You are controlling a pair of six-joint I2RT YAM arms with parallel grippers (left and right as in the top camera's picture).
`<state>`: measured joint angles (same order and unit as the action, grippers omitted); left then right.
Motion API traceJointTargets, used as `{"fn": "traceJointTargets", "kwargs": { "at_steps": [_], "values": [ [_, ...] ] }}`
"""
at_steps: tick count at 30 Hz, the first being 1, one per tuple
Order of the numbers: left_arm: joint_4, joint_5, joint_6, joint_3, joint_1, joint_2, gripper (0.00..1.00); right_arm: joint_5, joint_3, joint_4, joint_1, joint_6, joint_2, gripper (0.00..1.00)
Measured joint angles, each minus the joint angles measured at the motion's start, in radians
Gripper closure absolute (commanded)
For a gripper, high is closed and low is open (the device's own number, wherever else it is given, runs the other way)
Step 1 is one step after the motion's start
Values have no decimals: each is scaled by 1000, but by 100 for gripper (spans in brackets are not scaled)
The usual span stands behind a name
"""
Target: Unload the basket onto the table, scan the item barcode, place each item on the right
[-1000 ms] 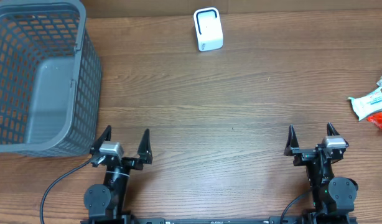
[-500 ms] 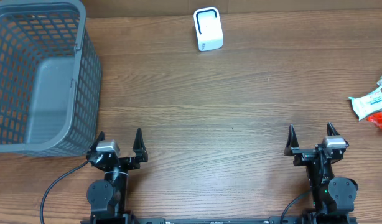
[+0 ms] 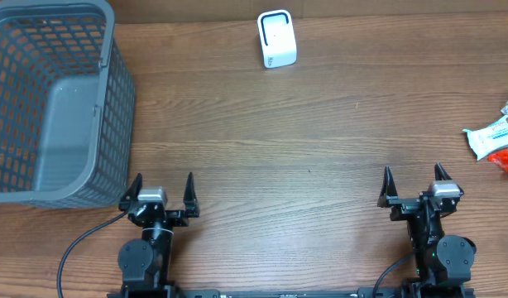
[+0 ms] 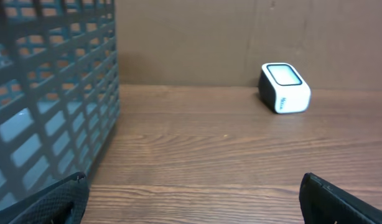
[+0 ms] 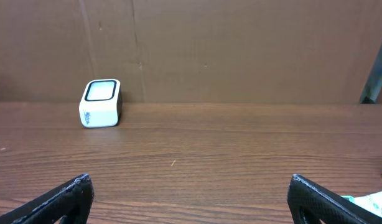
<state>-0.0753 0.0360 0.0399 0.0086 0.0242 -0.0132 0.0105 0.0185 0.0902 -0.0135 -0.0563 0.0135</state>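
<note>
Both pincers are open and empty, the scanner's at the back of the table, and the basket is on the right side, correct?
No, the basket is on the left, as the overhead view shows. The pincers, left and right, are open and empty, and the scanner is at the back.

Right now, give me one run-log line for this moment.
left tool: open, empty | right tool: open, empty | scanner: far edge, untouched | packets: right edge, unpicked | basket: far left
</note>
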Motion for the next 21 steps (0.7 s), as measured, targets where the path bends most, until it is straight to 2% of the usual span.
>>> {"fn": "traceJointTargets", "kwargs": {
  "at_steps": [6, 21],
  "values": [
    [-1, -9, -16, 0, -10, 0, 0, 0, 0, 0, 0, 0, 0, 0],
    [0, -94, 39, 0, -10, 0, 1, 0, 0, 0, 0, 0, 0, 0]
  ]
}}
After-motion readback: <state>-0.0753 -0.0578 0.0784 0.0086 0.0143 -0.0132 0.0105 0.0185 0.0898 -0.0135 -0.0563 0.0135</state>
